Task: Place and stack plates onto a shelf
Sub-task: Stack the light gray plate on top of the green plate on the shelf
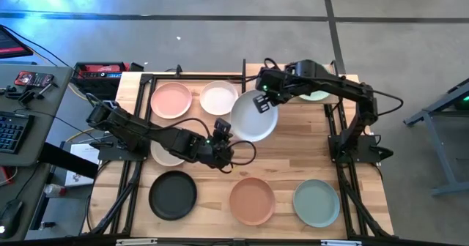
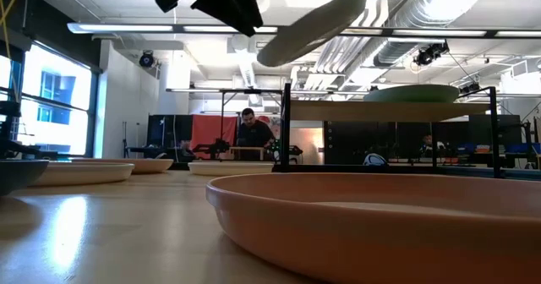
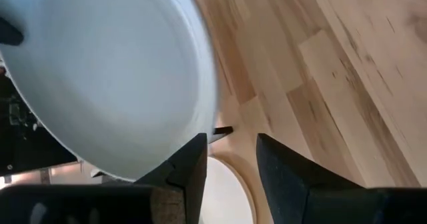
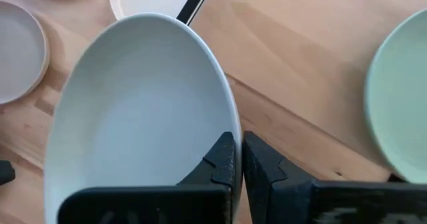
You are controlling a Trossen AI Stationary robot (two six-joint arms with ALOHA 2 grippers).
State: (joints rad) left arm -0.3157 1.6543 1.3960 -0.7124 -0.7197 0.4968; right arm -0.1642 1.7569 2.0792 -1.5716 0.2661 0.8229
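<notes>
My right gripper (image 1: 261, 99) is shut on a pale grey plate (image 1: 254, 116), which hangs tilted above the table's middle, also seen in the low view as the plate (image 2: 313, 26). My left gripper (image 3: 230, 164) is open just beside that plate's rim (image 3: 200, 117); nothing lies between its fingers. It sits left of the plate (image 1: 222, 138). The shelf (image 2: 389, 111) stands at the far right on black uprights, and a sage green plate (image 2: 412, 93) rests flat on it. My right gripper pinches the plate's rim (image 4: 230, 127) between its two fingers, one on the hollow upper face and one on the underside. The fingers slant down from the far right. The plate is lifted clear and tilted. My left gripper: whether a finger (image 3: 190, 161) touches the rim, I cannot tell.
Pink (image 1: 171, 99) and white (image 1: 218, 97) plates lie at the far left, and a cream plate (image 1: 165, 157) under the left arm. Black (image 1: 173, 195), terracotta (image 1: 252, 200) and teal (image 1: 316, 203) plates line the near edge. A person (image 2: 254, 133) stands beyond the table.
</notes>
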